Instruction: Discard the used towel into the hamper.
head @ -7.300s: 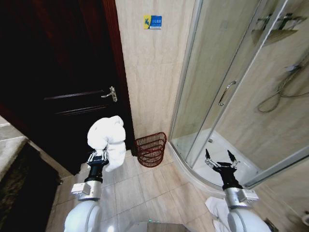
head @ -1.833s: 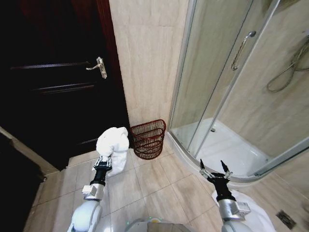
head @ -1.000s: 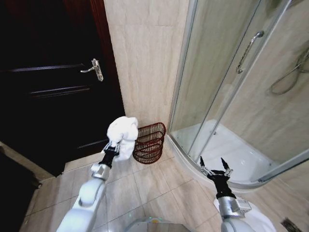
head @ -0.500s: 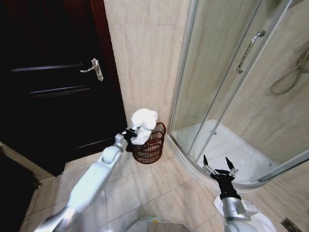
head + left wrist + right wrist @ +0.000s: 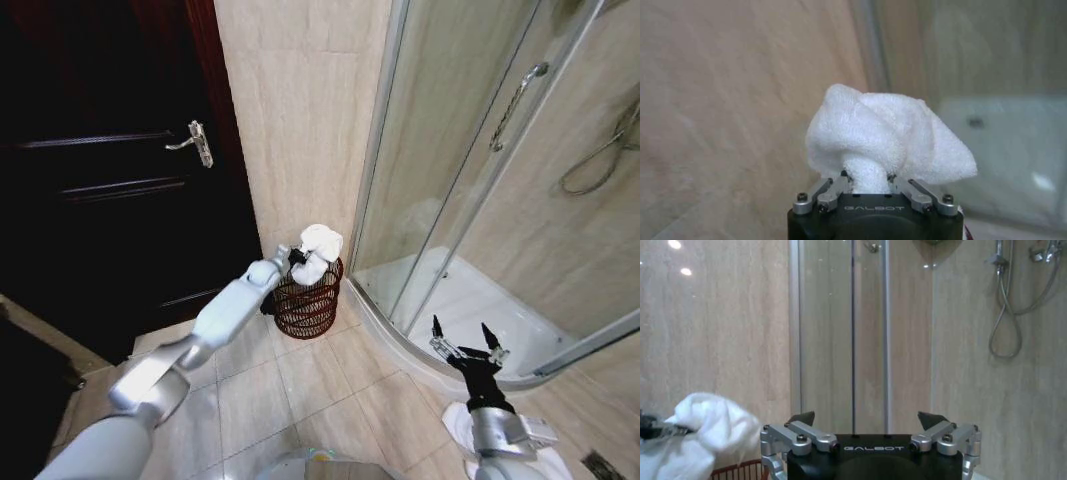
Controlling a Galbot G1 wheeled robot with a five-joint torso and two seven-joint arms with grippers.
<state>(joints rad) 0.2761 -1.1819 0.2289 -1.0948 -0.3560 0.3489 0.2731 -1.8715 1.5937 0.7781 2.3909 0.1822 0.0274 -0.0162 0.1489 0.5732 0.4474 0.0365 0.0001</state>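
The left gripper [image 5: 296,258], jaws clamped on the bunched towel [image 5: 318,252], holds it just above the hamper [image 5: 308,305] for a clean drop, while the right gripper [image 5: 468,349] waits well apart, jaws spread.

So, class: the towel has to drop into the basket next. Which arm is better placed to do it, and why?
The left. Its tool is shut on the towel, held right above the basket. The right tool is open, holds nothing, and sits low by the shower, well away from the basket.
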